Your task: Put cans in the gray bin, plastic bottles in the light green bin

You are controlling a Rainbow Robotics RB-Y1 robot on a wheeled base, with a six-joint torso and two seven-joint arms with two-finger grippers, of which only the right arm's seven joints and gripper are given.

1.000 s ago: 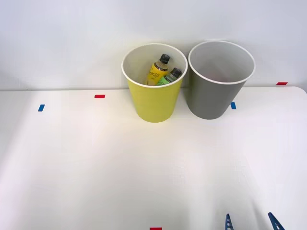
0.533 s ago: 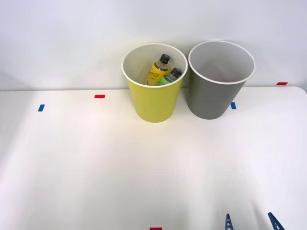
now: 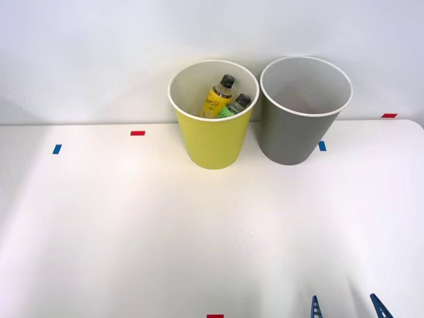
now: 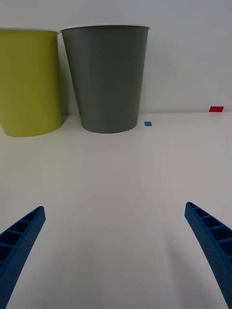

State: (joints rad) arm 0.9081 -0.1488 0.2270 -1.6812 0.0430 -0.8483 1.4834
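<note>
Across the last second nothing is seen to have moved: the right gripper [image 3: 346,308] is held at the same spot low over the table [image 3: 132,232], well back from both bins, and the bins and their contents are unchanged. This stillness is read as a pause after the sorting rather than a step in progress.

The fingers [image 4: 19,239] are spread wide with nothing between them; bare table is seen in the gap.

Far ahead of the fingers, slightly toward the left one, stands the gray bin [image 3: 301,122], upright. Its inside is seen as gray wall; the bottom is hidden from above, so whether the can lies in it cannot be told. No can is seen on the table around the fingers.

Beside it, further past the left finger, stands the green bin [image 3: 213,142], the two close but whether touching cannot be told. Inside it the yellow bottle [image 3: 217,99] and the green-label bottle [image 3: 234,106] are leaned together, dark caps up, against the right wall.

Blue tape [image 4: 148,123] is seen at the gray bin's foot, toward the right finger's side, and red tape [image 4: 216,109] further out past that finger.

With both bottles binned and no loose item left within reach of the fingers, the task is judged finished or nearly so, the can presumably already dropped out of sight.
</note>
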